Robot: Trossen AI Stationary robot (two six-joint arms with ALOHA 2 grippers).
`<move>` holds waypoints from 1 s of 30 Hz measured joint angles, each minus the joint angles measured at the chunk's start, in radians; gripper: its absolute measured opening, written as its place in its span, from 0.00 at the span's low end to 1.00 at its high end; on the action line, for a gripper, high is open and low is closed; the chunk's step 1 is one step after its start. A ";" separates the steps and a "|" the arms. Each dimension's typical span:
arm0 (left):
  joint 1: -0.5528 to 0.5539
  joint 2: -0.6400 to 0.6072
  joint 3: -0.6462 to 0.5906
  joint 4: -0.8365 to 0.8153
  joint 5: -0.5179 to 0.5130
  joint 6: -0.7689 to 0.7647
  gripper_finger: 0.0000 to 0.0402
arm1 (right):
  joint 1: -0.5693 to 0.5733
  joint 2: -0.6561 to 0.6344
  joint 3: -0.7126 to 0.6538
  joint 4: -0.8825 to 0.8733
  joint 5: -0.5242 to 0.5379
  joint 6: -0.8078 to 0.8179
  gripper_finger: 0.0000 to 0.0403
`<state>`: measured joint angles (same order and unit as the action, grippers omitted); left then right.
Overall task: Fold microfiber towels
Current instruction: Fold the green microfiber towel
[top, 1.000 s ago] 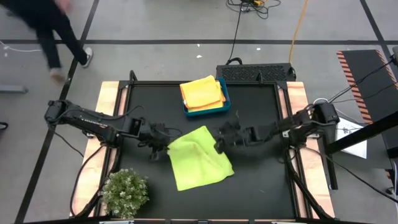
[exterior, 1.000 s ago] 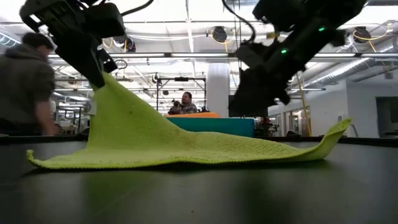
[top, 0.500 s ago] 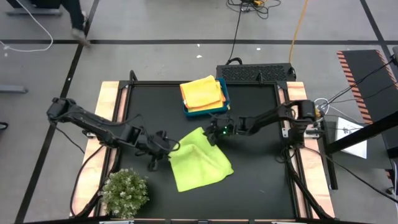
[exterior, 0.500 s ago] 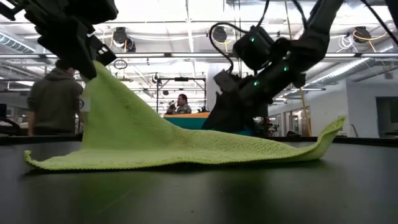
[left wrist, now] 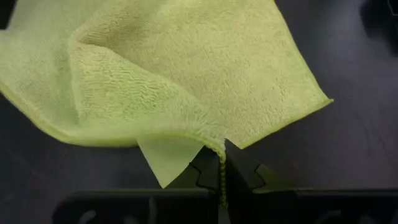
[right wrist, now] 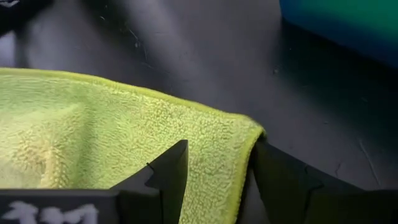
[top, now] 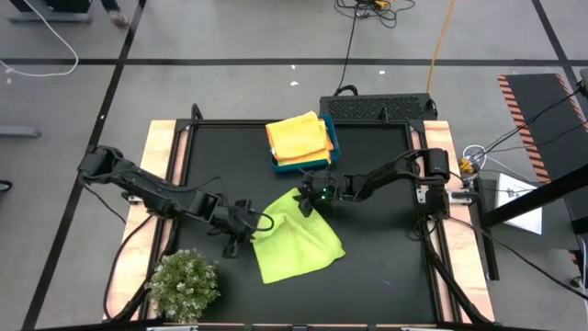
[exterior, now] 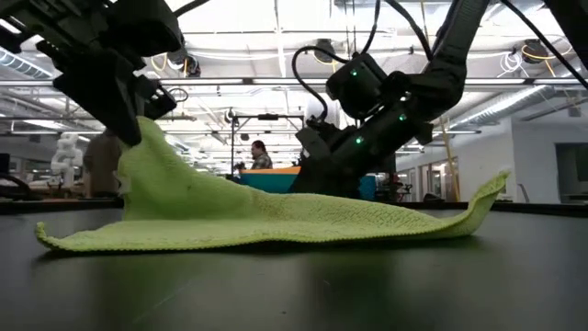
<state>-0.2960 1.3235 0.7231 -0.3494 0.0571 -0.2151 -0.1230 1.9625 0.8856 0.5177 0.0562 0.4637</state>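
Left wrist view: your left gripper [left wrist: 222, 168] has its jaws pressed together on the hem of the lime green microfiber towel [left wrist: 186, 74], with a pale care label hanging just beside the pinch. From that pinch the cloth drapes away in a soft ridge, so judge it light, limp and unable to hold any shape; expect it to sag and drag on the black table top [top: 386, 267] instead of lifting flat. Take it only at corners or along the hem.

Your right gripper [right wrist: 217, 171] has its jaws spread, one on each side of the far corner of the same towel, not yet closed. That corner lies flat on the table, so a shallow pinch may miss the hem or slip off it.

Beyond the right jaws stands the rectangular blue plastic bin [top: 332, 145], near enough to foul a forward swing; it holds folded yellow and orange microfiber towels [top: 299, 136]. The small green bushy plant [top: 185, 284] sits near the left arm, behind its jaws.
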 joint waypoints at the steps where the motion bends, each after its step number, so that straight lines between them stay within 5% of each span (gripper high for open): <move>1: -0.003 0.002 0.000 0.001 0.002 -0.001 0.03 | 0.000 0.000 0.000 -0.005 0.011 -0.009 0.42; 8: -0.030 0.002 0.000 -0.004 0.003 -0.004 0.01 | 0.003 -0.008 0.000 -0.032 0.045 -0.095 0.36; 15: -0.030 0.002 0.000 0.003 -0.003 -0.002 0.04 | 0.014 -0.006 -0.002 -0.026 -0.016 -0.185 0.03; 23: -0.030 0.001 0.000 -0.001 -0.005 0.000 0.01 | 0.053 -0.091 -0.004 -0.044 -0.021 -0.250 0.00; 30: -0.012 0.000 0.000 -0.101 -0.079 0.009 0.01 | 0.136 -0.324 -0.004 -0.243 0.182 -0.333 0.00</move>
<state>-0.3075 1.3239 0.7235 -0.4505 -0.0214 -0.2056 0.0126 1.6385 0.8818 0.2749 0.2382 0.1311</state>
